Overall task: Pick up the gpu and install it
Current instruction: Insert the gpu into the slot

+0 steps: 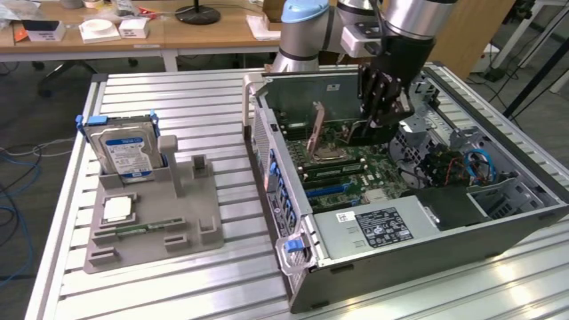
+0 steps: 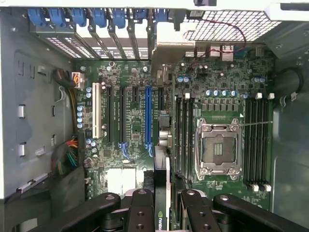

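The gpu (image 2: 162,145) shows edge-on in the wrist view, a thin card with a logo on its black face, and my gripper (image 2: 164,199) is shut on it from both sides. It hangs above the green motherboard (image 2: 212,92), just beside the long blue slot (image 2: 148,116), with its end bracket (image 2: 169,48) toward the row of blue clips. In the exterior view my gripper (image 1: 380,110) reaches down into the open computer case (image 1: 266,147), with the card's dark body (image 1: 356,137) under it and the bracket (image 1: 316,130) standing upright.
A blue-labelled hard drive (image 1: 129,150) stands in a grey fixture (image 1: 178,220) on the slatted metal table, at the exterior view's left. In the case are an empty processor socket (image 2: 217,147), the power supply (image 1: 382,227), blue cables (image 1: 480,167) and a drive cage.
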You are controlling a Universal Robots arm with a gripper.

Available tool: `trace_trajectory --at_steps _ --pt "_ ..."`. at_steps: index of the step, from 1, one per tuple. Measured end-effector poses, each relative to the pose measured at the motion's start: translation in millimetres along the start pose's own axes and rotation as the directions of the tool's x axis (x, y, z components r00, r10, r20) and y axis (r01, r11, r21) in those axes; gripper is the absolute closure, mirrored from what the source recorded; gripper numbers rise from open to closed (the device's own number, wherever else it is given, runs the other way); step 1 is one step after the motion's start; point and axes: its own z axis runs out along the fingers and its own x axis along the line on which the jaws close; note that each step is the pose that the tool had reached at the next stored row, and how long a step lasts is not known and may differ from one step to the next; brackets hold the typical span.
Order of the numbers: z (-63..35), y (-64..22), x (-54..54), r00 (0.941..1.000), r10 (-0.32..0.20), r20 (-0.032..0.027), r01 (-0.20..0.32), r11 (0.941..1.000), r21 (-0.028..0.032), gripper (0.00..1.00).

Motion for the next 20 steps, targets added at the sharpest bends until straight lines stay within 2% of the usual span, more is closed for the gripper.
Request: trace_trajectory --at_steps 4,14,20 --pt "6.2 5.3 0.1 1.0 0.0 0.0003 0.0 1.0 0.01 0.74" --pt "20.6 19.7 0.5 1.0 0.0 0.0014 0.0 0.9996 0.0282 0.74" --pt "28.2 26.0 2.7 1.0 0.0 0.0013 0.0 0.9996 0.0297 0.74"
